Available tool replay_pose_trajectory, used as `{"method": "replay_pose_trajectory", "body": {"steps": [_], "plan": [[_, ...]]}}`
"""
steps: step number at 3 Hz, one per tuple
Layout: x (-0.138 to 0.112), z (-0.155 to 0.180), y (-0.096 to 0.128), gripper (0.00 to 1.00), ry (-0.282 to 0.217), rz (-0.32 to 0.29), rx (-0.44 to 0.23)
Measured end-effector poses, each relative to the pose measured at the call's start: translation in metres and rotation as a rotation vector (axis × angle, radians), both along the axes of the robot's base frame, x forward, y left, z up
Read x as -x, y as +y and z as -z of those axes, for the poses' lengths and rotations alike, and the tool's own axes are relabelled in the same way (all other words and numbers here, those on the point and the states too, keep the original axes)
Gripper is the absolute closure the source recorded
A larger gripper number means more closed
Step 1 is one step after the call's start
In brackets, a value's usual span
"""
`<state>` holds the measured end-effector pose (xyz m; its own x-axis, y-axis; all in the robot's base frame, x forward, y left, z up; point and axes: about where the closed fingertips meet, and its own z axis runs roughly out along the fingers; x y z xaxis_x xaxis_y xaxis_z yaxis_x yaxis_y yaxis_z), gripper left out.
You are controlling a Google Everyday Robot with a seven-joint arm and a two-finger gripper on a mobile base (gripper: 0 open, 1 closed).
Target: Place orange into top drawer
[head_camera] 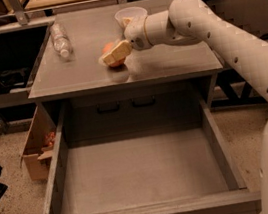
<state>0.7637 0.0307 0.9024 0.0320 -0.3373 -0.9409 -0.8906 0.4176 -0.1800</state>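
Note:
The orange (109, 47) sits on top of the grey cabinet (167, 63), near the middle, mostly covered by my gripper. My gripper (113, 55) reaches in from the right and its pale fingers (115, 52) lie over the front of the orange. The top drawer (139, 171) is pulled wide open below, at the front of the view, and holds nothing.
A white bowl (130, 15) stands at the back of the cabinet top, behind my wrist. A clear plastic bottle (60, 39) lies at the back left. A cardboard box (37, 149) stands on the floor to the left of the drawer.

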Motion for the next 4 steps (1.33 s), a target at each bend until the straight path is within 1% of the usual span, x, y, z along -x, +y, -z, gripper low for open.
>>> {"method": "replay_pose_trajectory", "body": {"steps": [1,2,3,4], "plan": [[0.000,0.020,0.020,0.18,0.036,-0.025,-0.018],[0.006,0.042,0.025,0.41,0.077,-0.014,-0.015],[0.014,0.062,0.025,0.64,0.114,0.007,-0.007],[0.015,0.065,0.027,0.95,0.119,0.005,-0.005]]}}
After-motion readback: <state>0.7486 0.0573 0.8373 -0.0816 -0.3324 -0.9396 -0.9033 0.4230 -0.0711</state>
